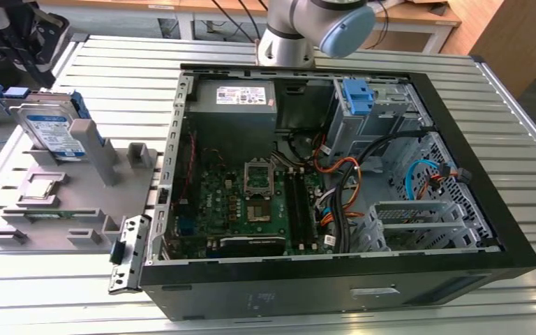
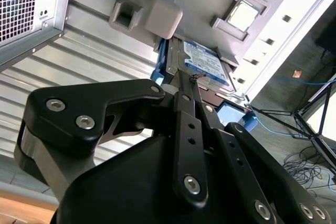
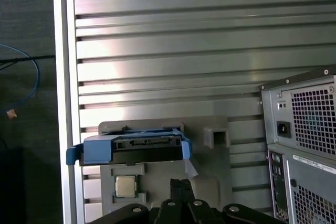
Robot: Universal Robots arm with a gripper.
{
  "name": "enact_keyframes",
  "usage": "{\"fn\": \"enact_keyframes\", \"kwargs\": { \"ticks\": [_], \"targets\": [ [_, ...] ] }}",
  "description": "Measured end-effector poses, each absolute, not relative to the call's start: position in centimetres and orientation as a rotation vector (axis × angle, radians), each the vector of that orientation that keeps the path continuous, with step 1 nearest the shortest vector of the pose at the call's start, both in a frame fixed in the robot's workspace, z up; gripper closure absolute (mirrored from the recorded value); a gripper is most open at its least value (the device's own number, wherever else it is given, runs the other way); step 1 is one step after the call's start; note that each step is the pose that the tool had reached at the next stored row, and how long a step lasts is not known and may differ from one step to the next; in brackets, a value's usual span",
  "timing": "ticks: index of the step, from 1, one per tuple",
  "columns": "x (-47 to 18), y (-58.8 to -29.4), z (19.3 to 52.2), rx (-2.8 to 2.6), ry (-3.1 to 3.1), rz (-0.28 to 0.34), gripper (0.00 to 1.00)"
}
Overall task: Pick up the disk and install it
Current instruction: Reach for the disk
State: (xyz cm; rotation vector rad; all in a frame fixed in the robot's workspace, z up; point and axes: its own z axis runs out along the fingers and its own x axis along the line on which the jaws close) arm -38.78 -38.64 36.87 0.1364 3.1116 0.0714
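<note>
silver rectangular disk [image 1: 52, 129], blue-edged, upright in grey moulded holder [image 1: 100, 199], black fingers [image 3: 176, 188] closed, empty

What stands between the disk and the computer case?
In the exterior view, a tall grey post right beside the disk, then a small grey block nearer the case.

a slatted metal table [image 1: 109, 70] carries 2 things: a grey holder tray [image 1: 100, 199] toward the exterior view's left and, just beside it, an open black computer case [image 1: 343, 286] lying on its side.
</note>
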Motion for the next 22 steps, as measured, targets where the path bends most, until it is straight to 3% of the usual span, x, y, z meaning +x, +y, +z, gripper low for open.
{"fn": "enact_keyframes", "kwargs": {
  "ticks": [22],
  "targets": [
    [-41.5, -37.6, 36.4, 0.149, 3.111, 0.072, 0.89]
  ]
}}
